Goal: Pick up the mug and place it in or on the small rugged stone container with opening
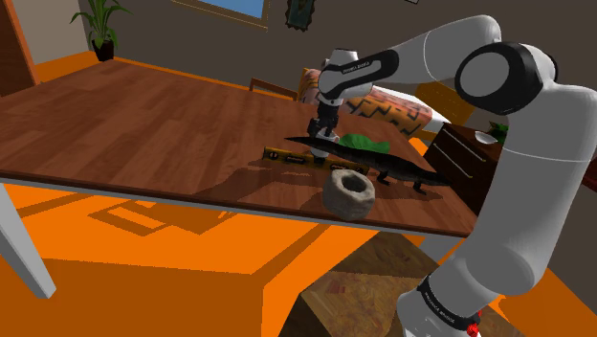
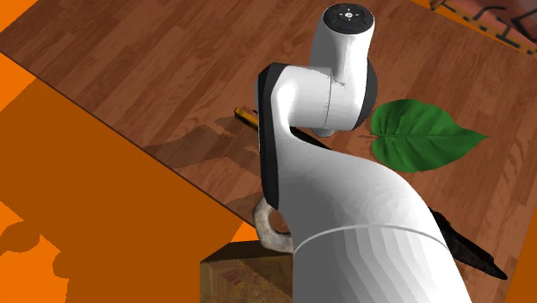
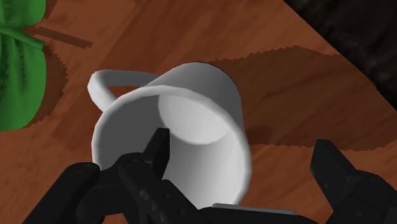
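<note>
A white mug (image 3: pixel 191 121) with a loop handle stands on the brown wooden table (image 1: pixel 143 124), its opening facing the wrist camera. My black gripper (image 3: pixel 245 145) is open around it: one finger (image 3: pixel 156 153) reaches into the mug's opening and the other finger (image 3: pixel 337 172) stands well outside its wall, neither pressing it. In the shoulder view the gripper (image 1: pixel 322 134) hangs low over the table, beside a green leaf (image 1: pixel 365 144). The rough grey stone container (image 1: pixel 346 191), open on top, sits nearer the table's front edge, a short way from the gripper. The arm hides most of the container (image 2: pixel 267 225) in the second exterior view.
A long black, jagged object (image 1: pixel 392 170) lies behind the container toward the shoulder view's right. A thin yellow-and-black bar (image 1: pixel 287 153) lies by the gripper. The green leaf (image 2: pixel 422 133) lies flat on the table. The table's front edge (image 1: pixel 239 206) runs close by the container.
</note>
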`<action>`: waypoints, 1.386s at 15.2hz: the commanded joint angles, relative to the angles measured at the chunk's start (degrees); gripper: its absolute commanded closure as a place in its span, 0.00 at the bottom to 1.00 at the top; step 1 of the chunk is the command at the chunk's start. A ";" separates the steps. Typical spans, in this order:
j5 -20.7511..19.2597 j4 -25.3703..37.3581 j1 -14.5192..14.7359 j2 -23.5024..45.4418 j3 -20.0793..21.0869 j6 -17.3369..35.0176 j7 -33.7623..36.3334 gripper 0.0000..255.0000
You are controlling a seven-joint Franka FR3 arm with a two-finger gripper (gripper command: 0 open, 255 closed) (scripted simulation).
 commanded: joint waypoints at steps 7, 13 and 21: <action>0.07 -0.65 -0.03 0.38 0.02 1.05 -0.01 0.00; 0.06 -0.65 -0.03 0.38 0.02 1.05 -0.01 1.00; -0.09 0.26 0.03 -0.67 -0.05 -0.90 -0.01 1.00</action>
